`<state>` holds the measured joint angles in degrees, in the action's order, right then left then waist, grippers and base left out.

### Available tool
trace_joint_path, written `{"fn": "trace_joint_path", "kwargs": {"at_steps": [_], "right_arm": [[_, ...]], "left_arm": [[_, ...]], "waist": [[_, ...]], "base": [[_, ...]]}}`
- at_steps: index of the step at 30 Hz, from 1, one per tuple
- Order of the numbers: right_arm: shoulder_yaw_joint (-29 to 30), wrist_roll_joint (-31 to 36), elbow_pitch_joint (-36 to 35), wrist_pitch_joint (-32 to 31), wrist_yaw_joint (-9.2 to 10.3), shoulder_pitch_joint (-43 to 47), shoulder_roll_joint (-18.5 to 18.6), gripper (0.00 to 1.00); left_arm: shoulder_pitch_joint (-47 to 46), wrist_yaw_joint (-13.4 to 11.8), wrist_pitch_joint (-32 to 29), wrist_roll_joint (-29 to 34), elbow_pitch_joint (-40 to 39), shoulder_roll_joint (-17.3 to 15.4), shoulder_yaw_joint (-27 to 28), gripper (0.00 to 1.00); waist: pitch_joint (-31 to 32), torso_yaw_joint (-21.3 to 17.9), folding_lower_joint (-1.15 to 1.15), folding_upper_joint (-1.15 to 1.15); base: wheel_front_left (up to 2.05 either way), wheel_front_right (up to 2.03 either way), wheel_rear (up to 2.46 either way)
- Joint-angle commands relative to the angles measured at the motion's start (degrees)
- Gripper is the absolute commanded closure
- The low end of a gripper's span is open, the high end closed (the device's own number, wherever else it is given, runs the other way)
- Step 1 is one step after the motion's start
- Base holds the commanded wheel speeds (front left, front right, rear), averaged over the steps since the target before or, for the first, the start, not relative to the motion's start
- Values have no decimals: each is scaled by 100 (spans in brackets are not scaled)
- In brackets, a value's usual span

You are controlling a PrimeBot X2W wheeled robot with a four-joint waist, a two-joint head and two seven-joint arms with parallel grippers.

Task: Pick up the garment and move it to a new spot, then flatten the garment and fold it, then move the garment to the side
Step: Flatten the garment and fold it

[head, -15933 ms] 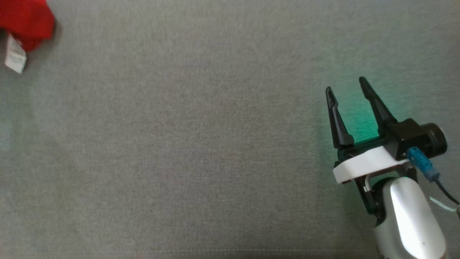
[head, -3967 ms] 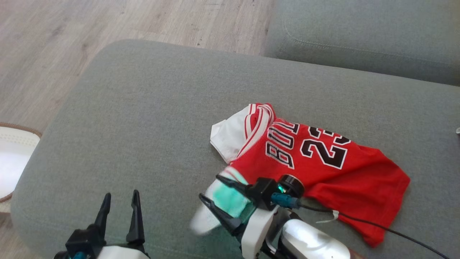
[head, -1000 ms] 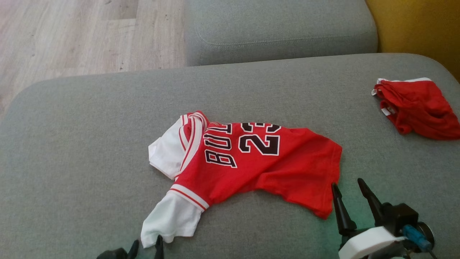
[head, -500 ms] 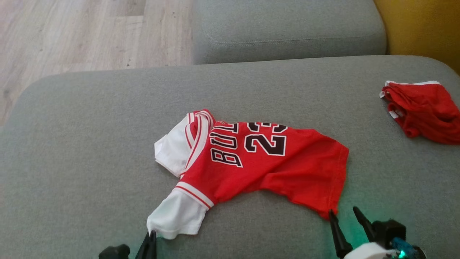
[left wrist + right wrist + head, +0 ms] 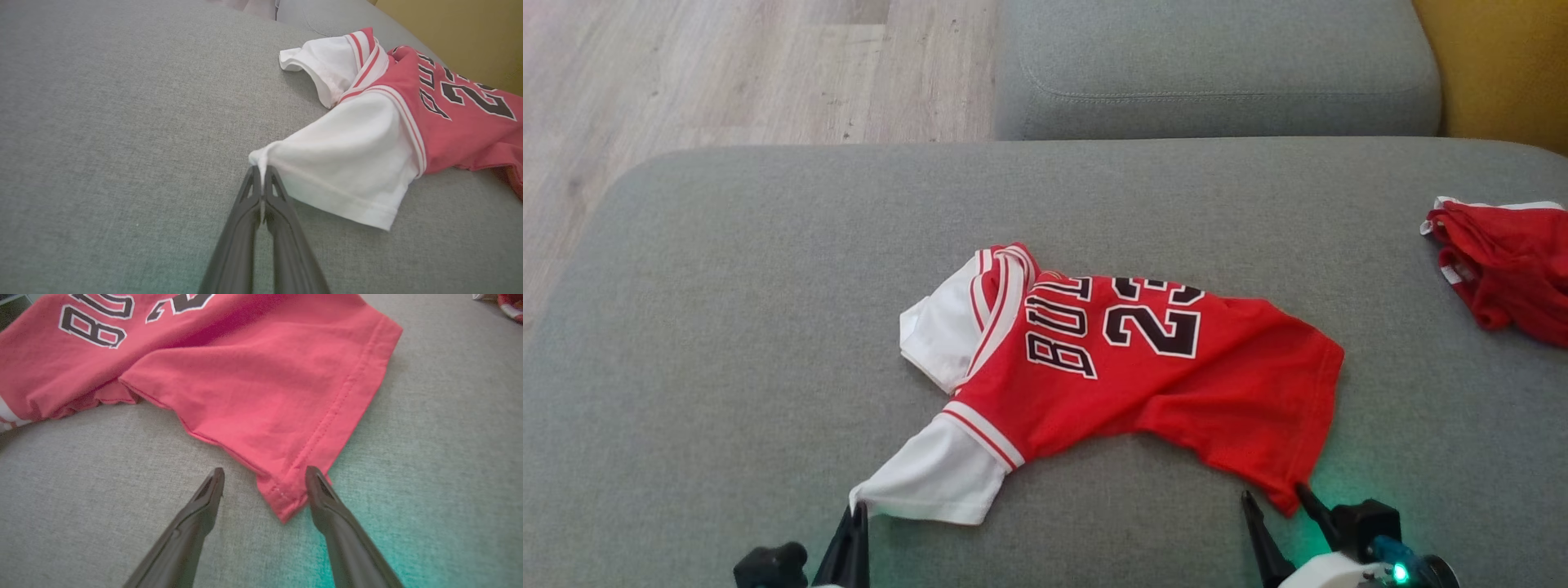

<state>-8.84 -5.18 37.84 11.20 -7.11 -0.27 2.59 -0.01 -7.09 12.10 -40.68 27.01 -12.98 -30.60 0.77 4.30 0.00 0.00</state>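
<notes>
The shirt [image 5: 1127, 367] lies near the middle of the sofa cushion [image 5: 727, 327], face up with its lettering showing, but it is far from flat. One white sleeve [image 5: 347, 163] trails toward the robot, the other is bunched under the collar, and the lower edge is rucked into a curve. The left end effector [image 5: 261, 169] is clenched on the very tip of the near sleeve, pinching a small peak of white cloth. The right end effector [image 5: 265, 470] is released, its fingers spread to either side of the red hem corner [image 5: 286, 498] and resting low on the cushion without gripping it. By the look of it the flattening is only being set up: one corner taken, the other about to be. The spreading out, the fold and the move to the side are all left to do. The surface is a soft grey woven cushion, broad and bare around the shirt, with a crumpled red cloth [image 5: 1503, 261] well apart at its right edge. Beyond it sit a second cushion [image 5: 1217, 65], a pale wooden floor [image 5: 686, 65] and a mustard-yellow wall [image 5: 1503, 65].
</notes>
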Motion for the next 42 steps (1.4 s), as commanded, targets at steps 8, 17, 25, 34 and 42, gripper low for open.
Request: {"fn": "trace_joint_path", "kwargs": {"at_steps": [8,17,25,34,42], "right_arm": [[-70,142,191,161,-37,-480,29,100],[413,680,-225,289,-37,-752,29,100],[947,1509,-1565,355,-37,-1049,29,100],[1125,1943,-3475,334,-37,-1092,48,100],[1022,1882,-5602,-401,-37,-1052,397,100]], "left_arm": [[-119,-95,10,22,-345,-160,207,100],[-228,-128,168,-2,-860,-278,489,100],[-786,-161,272,429,-2150,-615,946,100],[-1390,-269,63,897,-3767,-1219,1229,100],[-2417,-285,-895,1163,-5296,-1998,1556,100]], "waist": [[2,10,0,0],[59,-88,0,0],[266,-175,0,0],[526,-345,0,0],[559,-532,0,0]], "base": [[0,0,0],[0,0,0],[0,0,0],[0,0,0],[0,0,0]]}}
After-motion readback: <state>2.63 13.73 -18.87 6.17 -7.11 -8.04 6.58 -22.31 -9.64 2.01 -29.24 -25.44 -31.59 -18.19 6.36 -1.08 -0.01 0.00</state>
